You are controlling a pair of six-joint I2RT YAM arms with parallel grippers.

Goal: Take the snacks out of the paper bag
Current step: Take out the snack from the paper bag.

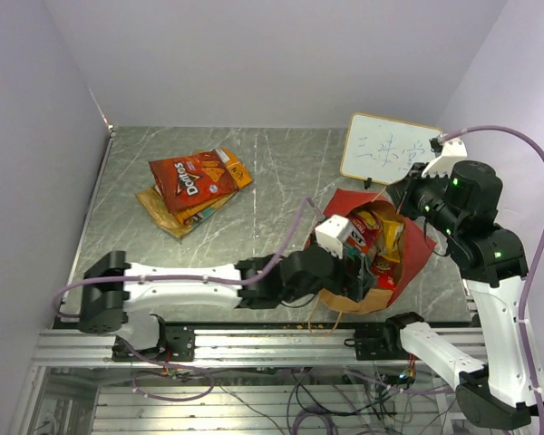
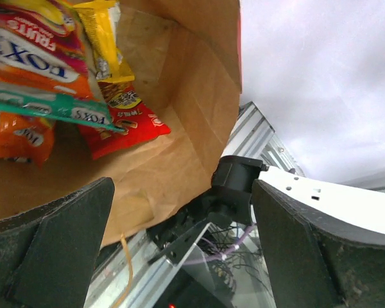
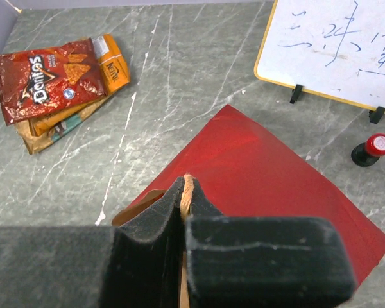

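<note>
The paper bag point(image 1: 343, 205) stood toward the desk's near right corner, its mouth facing up. The left gripper point(image 2: 179, 244) hung at that mouth with its fingers spread wide apart and nothing between them. Inside the bag lay a Fox's packet point(image 2: 32, 45), a teal packet point(image 2: 51, 109), a yellow packet point(image 2: 99, 38) and a small red packet point(image 2: 125, 125). The right gripper point(image 3: 183, 205) was pinched together on the bag's orange cord handle point(image 3: 187, 187). The Doritos bag point(image 1: 190, 178) rested on an orange packet point(image 1: 237, 172) and a tan flat pack point(image 1: 163, 214) toward the far left corner. A whiteboard point(image 1: 387, 149) stood at the far right corner.
</note>
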